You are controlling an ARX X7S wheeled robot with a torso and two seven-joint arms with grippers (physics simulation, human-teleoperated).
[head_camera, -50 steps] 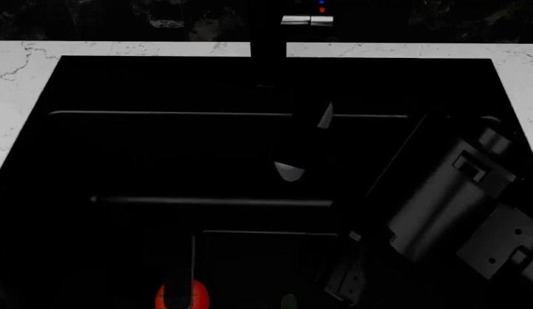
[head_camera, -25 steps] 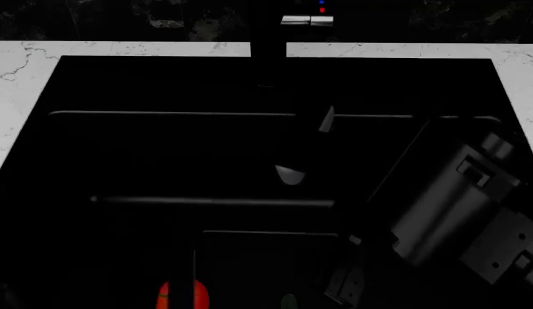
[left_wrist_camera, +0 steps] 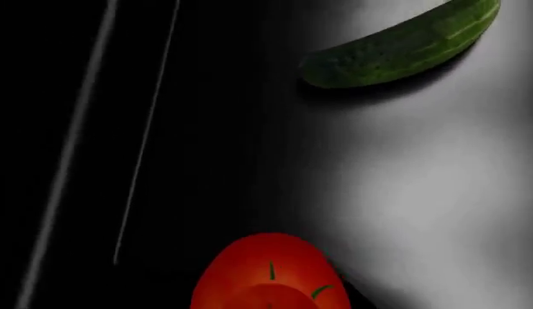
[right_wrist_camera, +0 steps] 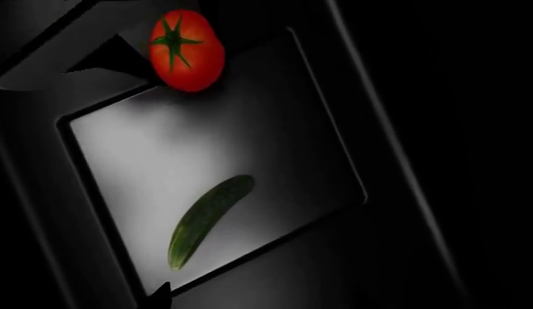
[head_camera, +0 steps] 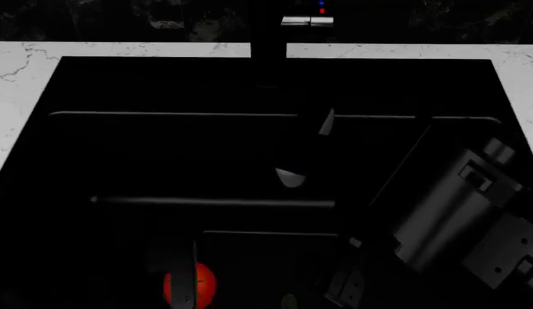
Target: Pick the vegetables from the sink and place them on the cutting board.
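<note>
Sink (head_camera: 43,90): deep black basin in white marble, faucet (head_camera: 268,45) at rear centre. Tomato (right_wrist_camera: 187,49) held in L gripper, raised off lit basin floor, stem up; cucumber (right_wrist_camera: 206,220) lies flat on same floor, well apart from tomato. Head view: tomato (head_camera: 190,285) low in frame, partly behind a dark bar. L wrist view: tomato (left_wrist_camera: 271,273) close, cucumber (left_wrist_camera: 404,45) beyond. L gripper jaws: closed on tomato; R gripper jaw state: can't tell, not visible clearly. Cutting board not seen.
</note>
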